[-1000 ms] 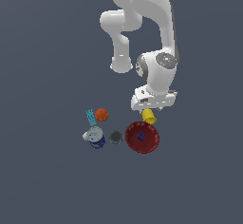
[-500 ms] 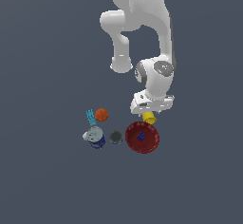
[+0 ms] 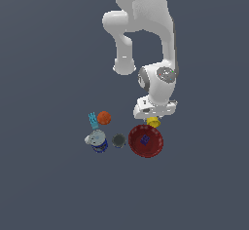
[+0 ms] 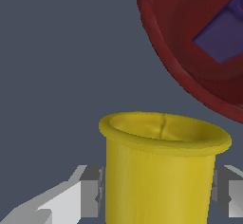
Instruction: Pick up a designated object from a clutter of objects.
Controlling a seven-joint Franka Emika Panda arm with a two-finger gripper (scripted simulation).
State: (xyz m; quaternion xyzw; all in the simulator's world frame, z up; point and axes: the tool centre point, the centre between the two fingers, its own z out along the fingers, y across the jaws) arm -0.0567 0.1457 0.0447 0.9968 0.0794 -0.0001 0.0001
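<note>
Now my tool brackets the yellow cup, fingers not visibly touching, so I'd squeeze evenly, clear of the red bowl.

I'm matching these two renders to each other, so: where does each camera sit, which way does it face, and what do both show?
Exterior view: off the arm, looking down on the clutter; the white arm shows, its gripper over the yellow cup.
Wrist view: on the wrist, looking past the fingers flanking the yellow cup, toward the red bowl.
Shared: the cup, the bowl and the gripper.
</note>
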